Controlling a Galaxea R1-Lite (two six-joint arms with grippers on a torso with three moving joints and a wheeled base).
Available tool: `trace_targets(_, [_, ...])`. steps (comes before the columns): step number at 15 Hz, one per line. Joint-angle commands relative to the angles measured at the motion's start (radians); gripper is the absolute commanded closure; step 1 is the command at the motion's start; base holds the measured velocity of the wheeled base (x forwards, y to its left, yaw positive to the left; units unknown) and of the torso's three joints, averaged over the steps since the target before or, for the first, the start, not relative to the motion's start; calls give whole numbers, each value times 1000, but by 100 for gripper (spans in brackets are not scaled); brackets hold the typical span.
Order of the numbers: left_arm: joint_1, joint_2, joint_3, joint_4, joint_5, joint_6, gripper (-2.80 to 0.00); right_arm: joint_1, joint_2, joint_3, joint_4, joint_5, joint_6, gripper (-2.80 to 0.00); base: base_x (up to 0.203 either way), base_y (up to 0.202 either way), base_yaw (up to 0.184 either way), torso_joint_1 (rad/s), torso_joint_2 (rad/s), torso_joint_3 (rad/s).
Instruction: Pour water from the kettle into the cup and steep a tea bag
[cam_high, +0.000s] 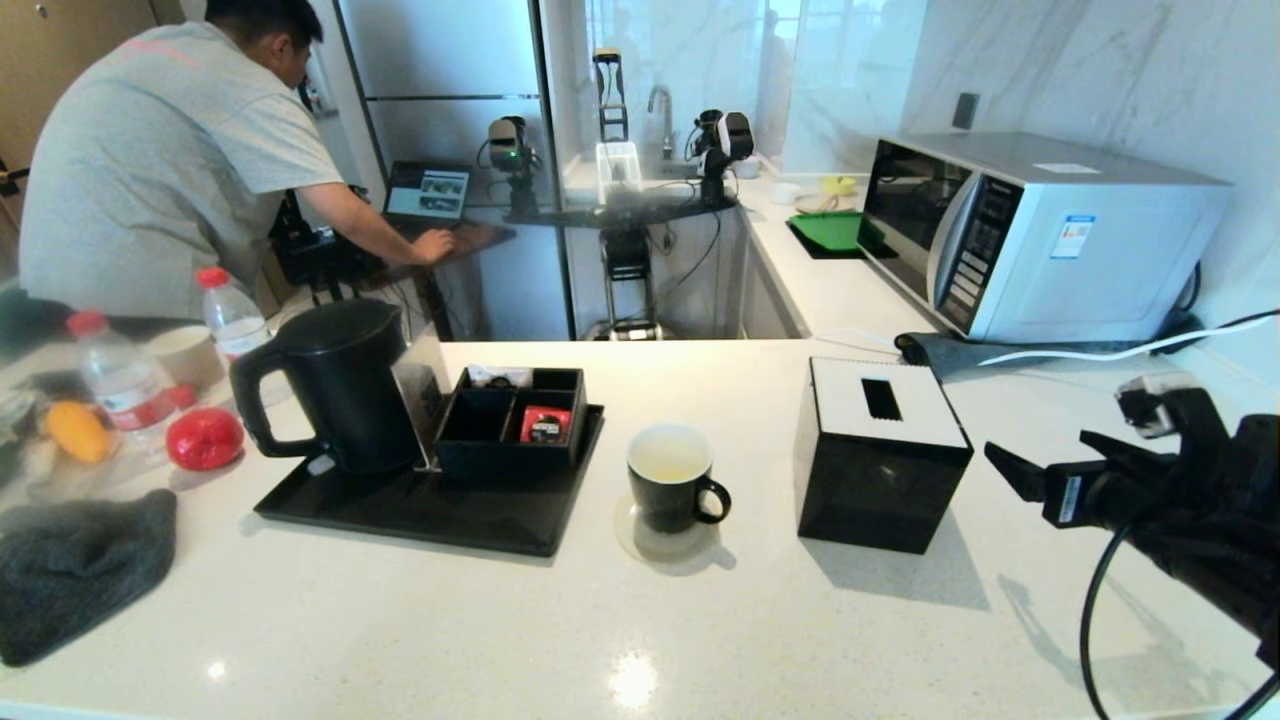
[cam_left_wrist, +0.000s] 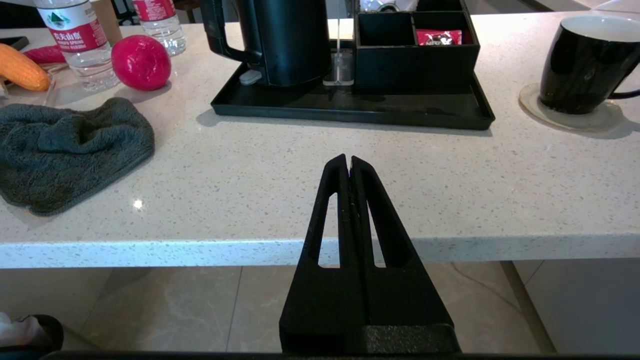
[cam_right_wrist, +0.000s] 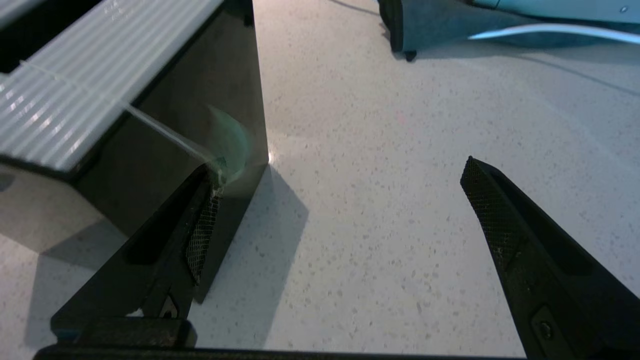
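Your cup (cam_high: 670, 488) sits mid-desk (cam_high: 700, 620), well left of the right gripper (cam_right_wrist: 340, 170), whose fingers (cam_right_wrist: 492, 215) gape wide, with a pale thread at one tip. The left gripper (cam_left_wrist: 349, 160), pressed together and empty, hangs off the desk edge, the kettle (cam_left_wrist: 287, 40) beyond.

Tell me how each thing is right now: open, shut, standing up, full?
kettle: upright on the tray, lid shut.
cup: upright on a coaster, pale liquid inside.
left gripper: shut, holding nothing.
right gripper: open, holding nothing.
microwave: door shut.
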Motion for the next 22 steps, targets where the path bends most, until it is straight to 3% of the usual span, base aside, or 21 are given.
trace_targets(1, [1,0,0,0,0,0,0,12,-3,33,-13,1,-8,-280,0,0,0,0,0,0])
trace_targets(5, [1,0,0,0,0,0,0,63,-4,95,-39,2,-19,-280,0,0,0,0,0,0])
trace_targets(11, [1,0,0,0,0,0,0,56,-30,140,-46,0,-10,-280,0,0,0,0,0,0])
trace_targets(18, [1,0,0,0,0,0,0,-61,-91,236,-35,-5,-14,-280,0,0,0,0,0,0])
trace_targets(19, [1,0,0,0,0,0,0,-78,-92,246,-34,-6,-16,-269,0,0,0,0,0,0])
trace_targets(20, [1,0,0,0,0,0,0,-96,-93,247,-31,-9,-15,0,0,0,0,0,0,0])
trace_targets(22, [1,0,0,0,0,0,0,-166,-109,226,-32,-10,-15,0,0,0,0,0,0,0])
